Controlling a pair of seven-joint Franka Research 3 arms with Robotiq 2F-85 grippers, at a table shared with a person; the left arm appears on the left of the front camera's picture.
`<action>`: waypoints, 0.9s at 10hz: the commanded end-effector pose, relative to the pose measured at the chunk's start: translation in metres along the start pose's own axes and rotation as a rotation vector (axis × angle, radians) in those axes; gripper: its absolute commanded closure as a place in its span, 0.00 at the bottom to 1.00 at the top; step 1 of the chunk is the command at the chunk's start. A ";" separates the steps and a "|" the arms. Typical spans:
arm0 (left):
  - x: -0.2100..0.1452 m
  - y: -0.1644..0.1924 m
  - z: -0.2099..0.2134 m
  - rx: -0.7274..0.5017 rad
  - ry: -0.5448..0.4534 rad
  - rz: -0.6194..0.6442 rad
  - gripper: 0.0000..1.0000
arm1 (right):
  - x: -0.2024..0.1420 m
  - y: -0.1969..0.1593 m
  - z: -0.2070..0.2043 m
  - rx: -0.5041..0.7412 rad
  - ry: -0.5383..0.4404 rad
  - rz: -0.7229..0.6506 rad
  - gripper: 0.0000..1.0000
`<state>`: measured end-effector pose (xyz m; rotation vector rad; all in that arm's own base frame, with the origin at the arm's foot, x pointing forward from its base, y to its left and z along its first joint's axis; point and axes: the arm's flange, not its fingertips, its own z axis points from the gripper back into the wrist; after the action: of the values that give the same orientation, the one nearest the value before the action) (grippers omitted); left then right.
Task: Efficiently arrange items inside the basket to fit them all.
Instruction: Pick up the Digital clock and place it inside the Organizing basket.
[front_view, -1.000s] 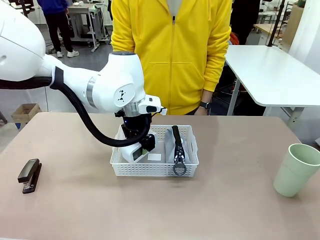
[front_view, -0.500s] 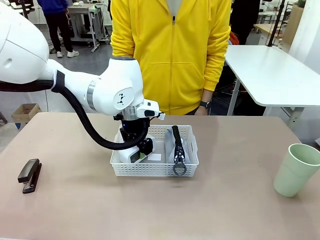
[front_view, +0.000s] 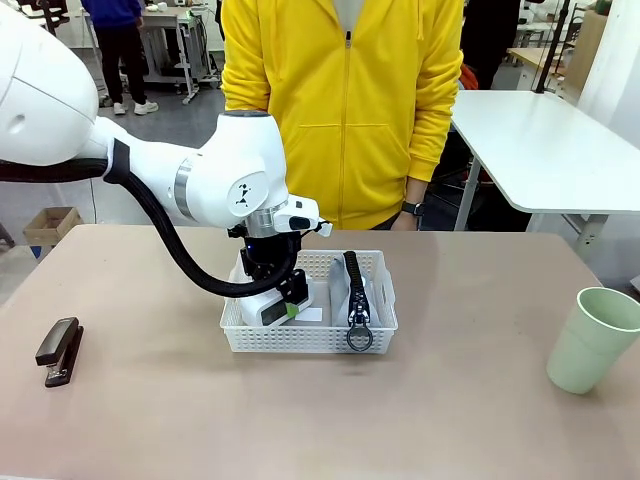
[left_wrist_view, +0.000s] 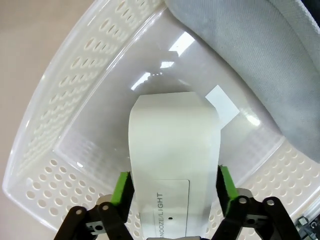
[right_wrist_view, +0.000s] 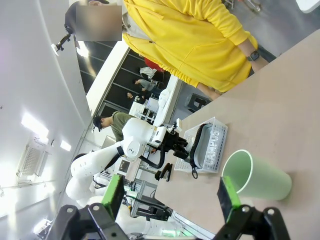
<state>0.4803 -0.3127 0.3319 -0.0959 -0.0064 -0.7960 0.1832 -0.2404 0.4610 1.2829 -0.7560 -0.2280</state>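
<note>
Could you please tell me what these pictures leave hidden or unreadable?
- Left wrist view: the white box has print that runs off the bottom edge, so its first letters are cut off.
- Left wrist view: whether the left gripper presses the box or just flanks it; the gap is too fine to judge.
- Front view: the green cup is cut by the right edge.
- Right wrist view: the stapler is too small for detail.

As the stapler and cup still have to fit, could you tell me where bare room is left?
In the basket, a bare strip of floor lies between the white box and the grey pouch; the left gripper crowds the box. Open table lies between stapler and basket, and between basket and cup.
</note>
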 end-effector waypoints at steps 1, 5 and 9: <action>-0.002 0.002 0.003 -0.026 -0.010 -0.017 0.00 | 0.002 0.001 -0.001 0.017 -0.016 0.028 0.00; -0.049 -0.005 0.087 -0.066 -0.147 0.112 0.00 | 0.002 0.001 -0.001 0.017 -0.016 0.028 0.00; -0.193 -0.011 0.180 -0.333 -0.549 -0.104 0.00 | 0.002 0.001 -0.001 0.017 -0.016 0.028 0.00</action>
<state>0.3780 -0.2169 0.5138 -0.4876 -0.3223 -0.7388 0.1832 -0.2406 0.4608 1.2831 -0.7556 -0.2289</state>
